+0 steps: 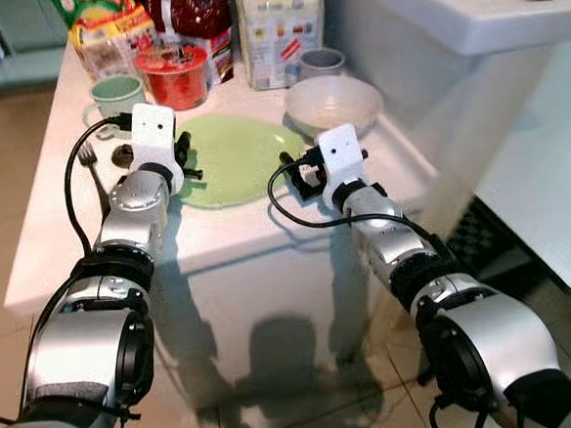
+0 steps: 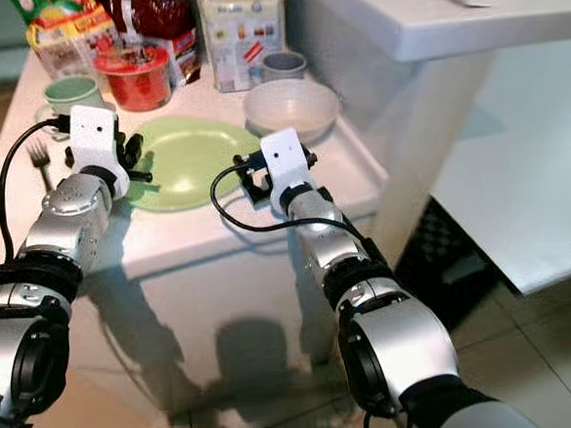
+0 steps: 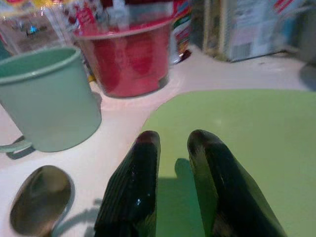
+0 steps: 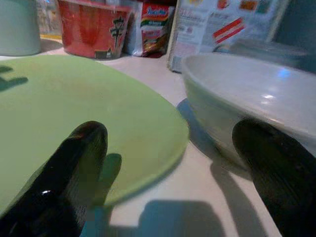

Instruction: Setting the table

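A light green plate (image 1: 233,159) lies in the middle of the small white table (image 1: 218,233). My left gripper (image 3: 173,143) hovers over the plate's left rim, its fingers nearly together with nothing between them. My right gripper (image 4: 170,133) stands open at the plate's right rim, one finger over the plate and the other by the white bowl (image 1: 335,103). A green mug (image 1: 117,92) stands at the far left. Beside it lie a spoon (image 3: 42,197) and a fork (image 1: 90,159).
A red noodle cup (image 1: 173,75), snack bags (image 1: 105,21), a tall carton (image 1: 280,28) and a small grey cup (image 1: 322,62) crowd the back of the table. A larger white table (image 1: 468,15) stands close on the right. Tiled floor lies below.
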Controlling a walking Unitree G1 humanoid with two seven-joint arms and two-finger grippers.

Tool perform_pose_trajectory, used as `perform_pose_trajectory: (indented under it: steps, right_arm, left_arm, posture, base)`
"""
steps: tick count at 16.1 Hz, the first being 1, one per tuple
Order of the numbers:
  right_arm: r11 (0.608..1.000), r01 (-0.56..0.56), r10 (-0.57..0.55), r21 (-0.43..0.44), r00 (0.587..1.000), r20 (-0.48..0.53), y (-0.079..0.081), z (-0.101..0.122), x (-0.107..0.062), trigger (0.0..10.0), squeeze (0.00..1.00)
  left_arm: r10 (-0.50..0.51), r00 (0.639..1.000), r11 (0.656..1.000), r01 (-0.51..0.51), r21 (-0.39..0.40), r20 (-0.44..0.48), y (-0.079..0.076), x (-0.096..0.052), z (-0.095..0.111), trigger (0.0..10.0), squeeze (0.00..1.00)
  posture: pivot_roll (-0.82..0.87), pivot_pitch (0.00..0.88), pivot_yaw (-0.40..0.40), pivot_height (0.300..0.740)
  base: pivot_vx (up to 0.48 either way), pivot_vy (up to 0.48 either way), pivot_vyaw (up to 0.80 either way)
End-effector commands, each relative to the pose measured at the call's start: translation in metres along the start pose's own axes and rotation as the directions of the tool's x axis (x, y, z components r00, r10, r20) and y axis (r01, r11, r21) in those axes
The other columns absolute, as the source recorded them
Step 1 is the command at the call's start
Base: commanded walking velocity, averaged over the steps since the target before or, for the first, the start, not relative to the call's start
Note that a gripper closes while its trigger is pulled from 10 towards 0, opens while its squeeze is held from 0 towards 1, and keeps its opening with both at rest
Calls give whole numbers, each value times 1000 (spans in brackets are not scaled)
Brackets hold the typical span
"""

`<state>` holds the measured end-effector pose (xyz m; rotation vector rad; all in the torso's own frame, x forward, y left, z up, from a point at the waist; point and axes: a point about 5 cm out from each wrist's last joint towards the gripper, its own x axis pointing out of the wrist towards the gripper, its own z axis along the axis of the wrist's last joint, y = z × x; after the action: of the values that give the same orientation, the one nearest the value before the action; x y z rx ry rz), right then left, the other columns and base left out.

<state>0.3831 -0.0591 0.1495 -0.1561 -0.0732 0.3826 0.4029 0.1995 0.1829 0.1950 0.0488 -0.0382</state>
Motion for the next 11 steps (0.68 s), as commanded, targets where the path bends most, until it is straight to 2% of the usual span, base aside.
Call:
perform_pose_trajectory:
  steps: [1,11]
  right_arm:
    - [1000,11,-11,-6,1000,-7,-5,0,0,10000,0]
    - [1000,11,-11,-9,1000,-4,-5,0,0,10000,0]
  left_arm:
    - [3,1000,1000,-3,11,14,-1,0,3,10000,0]
    - [13,1000,1000,-13,2,20,-2,1,3,10000,0]
  posture:
    - [119,0,-12,740]
    - [115,0,-11,740]
  base:
    - [431,0,0]
    - [0,0,0]
